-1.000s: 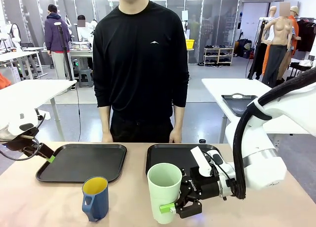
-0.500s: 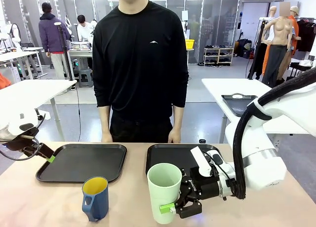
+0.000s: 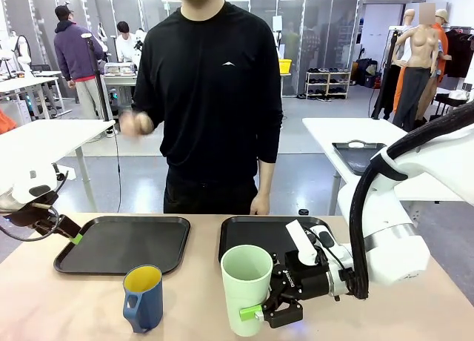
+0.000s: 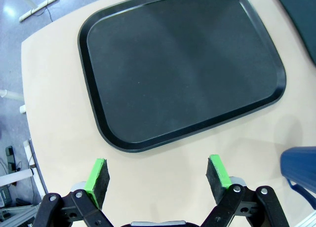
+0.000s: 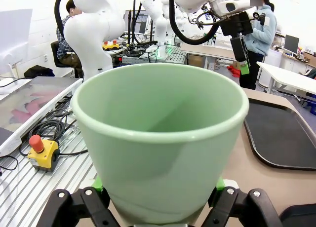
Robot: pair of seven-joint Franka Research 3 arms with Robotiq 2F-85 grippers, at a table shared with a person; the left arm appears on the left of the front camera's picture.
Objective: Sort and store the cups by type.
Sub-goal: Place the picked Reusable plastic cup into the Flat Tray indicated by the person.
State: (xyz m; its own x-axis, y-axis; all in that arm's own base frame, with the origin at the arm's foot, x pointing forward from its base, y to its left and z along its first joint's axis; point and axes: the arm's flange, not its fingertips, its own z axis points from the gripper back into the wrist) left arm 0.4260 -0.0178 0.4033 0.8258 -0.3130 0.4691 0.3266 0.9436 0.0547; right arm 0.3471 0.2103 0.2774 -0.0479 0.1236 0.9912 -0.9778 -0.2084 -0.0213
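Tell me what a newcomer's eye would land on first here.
The pale green tumbler stands at the near edge of the table, with the right jaws closed around its lower part. Left of it is a blue mug with a yellow inside. Behind them lie a left tray and a right tray, both black, and a person in black stands across the table.

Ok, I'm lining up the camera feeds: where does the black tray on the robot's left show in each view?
Front view: left tray, left of centre, behind the blue mug.
Left wrist view: left tray in the upper picture, beyond the open left gripper.
Right wrist view: left tray at the right edge, past the green tumbler.
Shared landmark: the left gripper, green-padded, beside the tray.
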